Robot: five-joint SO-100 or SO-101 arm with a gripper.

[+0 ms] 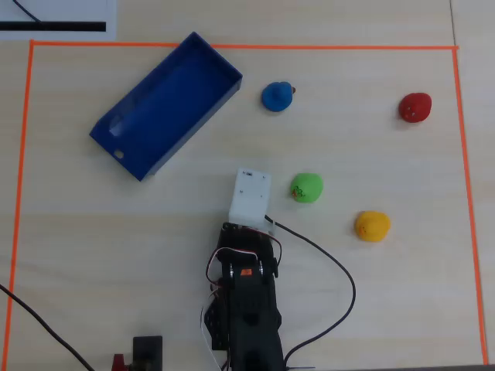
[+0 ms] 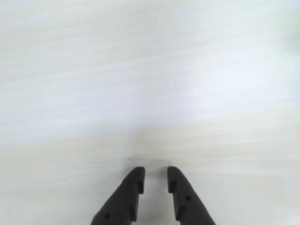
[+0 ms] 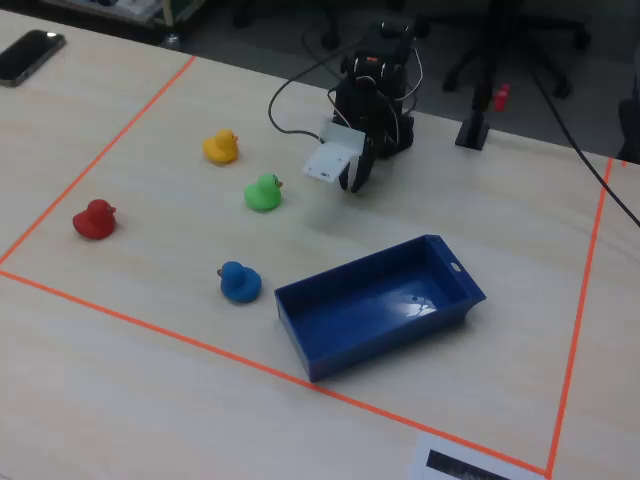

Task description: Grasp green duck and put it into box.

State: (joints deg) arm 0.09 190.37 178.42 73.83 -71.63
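Pale wooden tabletop (image 1: 116, 255) carries the green duck (image 1: 306, 188) just right of the empty, narrowly parted end effector (image 2: 156, 174) (overhead view), so I would open wider, swing over, then descend toward it.

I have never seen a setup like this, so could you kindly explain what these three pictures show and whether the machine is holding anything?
This is a small robot arm standing on a wooden table marked with orange tape. One picture looks straight down from overhead, one comes from a camera standing across the table, and one from a camera on the arm's wrist. The wrist view shows only the end effector, two dark fingers slightly apart over bare table, holding nothing. On the table lie four toy ducks: the green duck nearest the arm, a yellow duck, a blue duck and a red duck. The box, a dark blue open tray, stands empty.
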